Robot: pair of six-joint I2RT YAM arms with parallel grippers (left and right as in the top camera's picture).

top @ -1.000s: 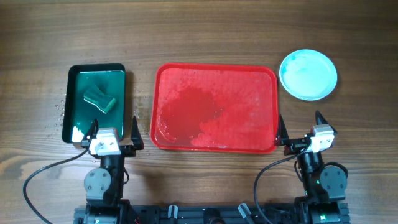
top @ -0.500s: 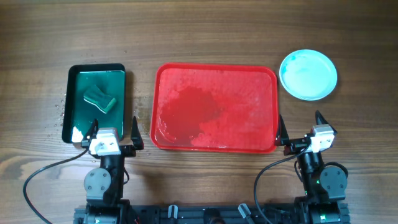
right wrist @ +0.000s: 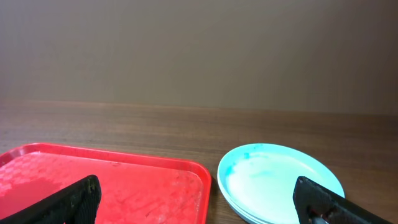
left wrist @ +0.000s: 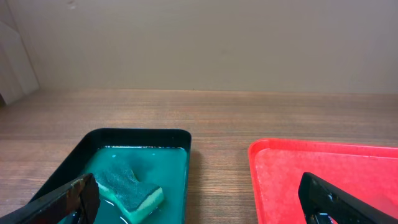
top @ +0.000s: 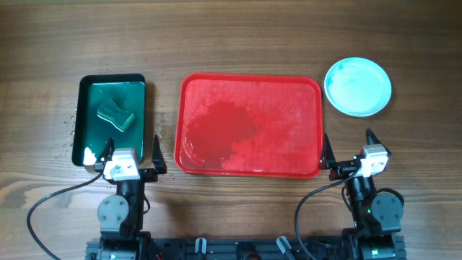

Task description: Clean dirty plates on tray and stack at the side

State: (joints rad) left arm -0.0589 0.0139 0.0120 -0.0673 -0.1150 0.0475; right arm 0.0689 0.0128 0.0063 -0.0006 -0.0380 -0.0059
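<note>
The red tray (top: 250,167) lies at the table's centre with no plates on it, its floor wet and smeared; it also shows in the left wrist view (left wrist: 273,155) and the right wrist view (right wrist: 124,180). A stack of pale light-blue plates (top: 357,87) stands on the table right of the tray, with teal smears on the top one (right wrist: 280,183). I cannot tell how many plates are in the stack. My left gripper (top: 131,149) is open and empty near the front edge, between the green tray and the red tray. My right gripper (top: 347,148) is open and empty, in front of the plates.
A dark green tray (top: 92,87) at the left holds teal water and a green sponge (top: 117,115), also seen in the left wrist view (left wrist: 127,186). Water drops lie on the wood left of it. Cables run along the front edge.
</note>
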